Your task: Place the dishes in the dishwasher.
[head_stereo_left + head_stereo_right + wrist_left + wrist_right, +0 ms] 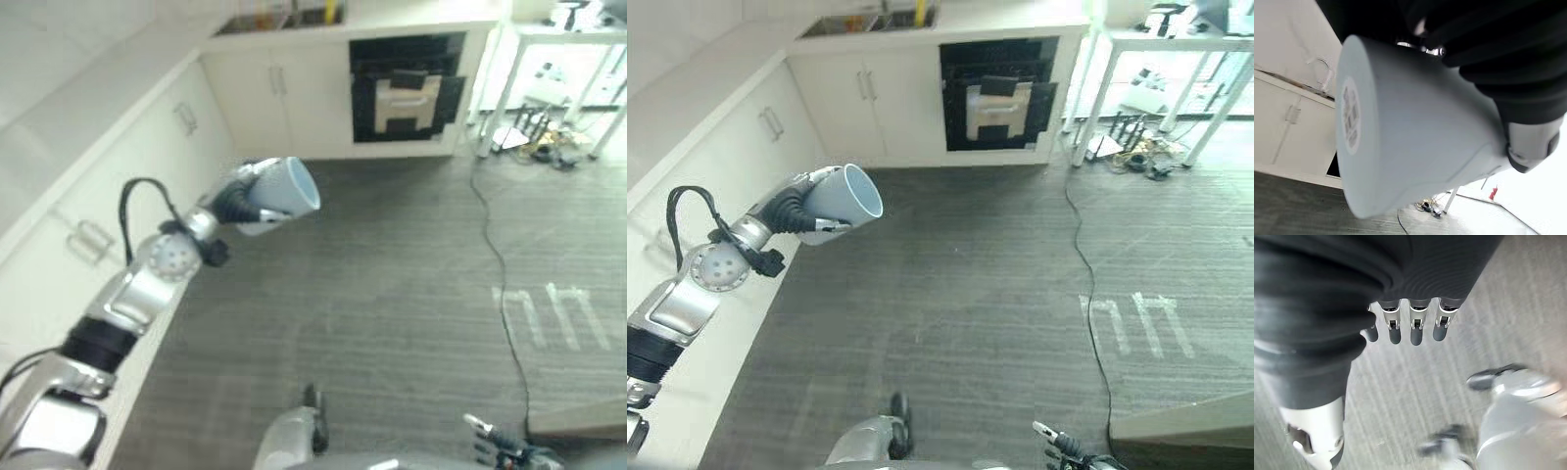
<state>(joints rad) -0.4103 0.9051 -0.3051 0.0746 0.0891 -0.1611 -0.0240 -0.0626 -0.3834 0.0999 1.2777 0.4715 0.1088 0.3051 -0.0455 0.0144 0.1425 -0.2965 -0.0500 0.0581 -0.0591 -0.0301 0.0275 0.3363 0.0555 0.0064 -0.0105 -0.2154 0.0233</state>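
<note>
Cup [285, 189], pale blue, is gripped by the left hand [238, 199], lying sideways above the grey floor [392, 294]. Right hand [1410, 323] hangs low with fingers straight, holding nothing.

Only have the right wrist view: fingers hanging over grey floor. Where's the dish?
Observer: The left hand holds a pale blue cup, fingers curled round it, out over the floor beside the white cabinets.
Operator: Cup upright?
Observer: No, it's tipped on its side, mouth facing away from the arm toward the open floor.
Operator: Dishwasher nearby?
Observer: A dark appliance front sits in the far cabinet run, well beyond the cup; I cannot tell if it is the dishwasher.
Operator: Right hand free?
Observer: Yes, it hangs low by the robot's side, fingers straight, holding nothing.
</note>
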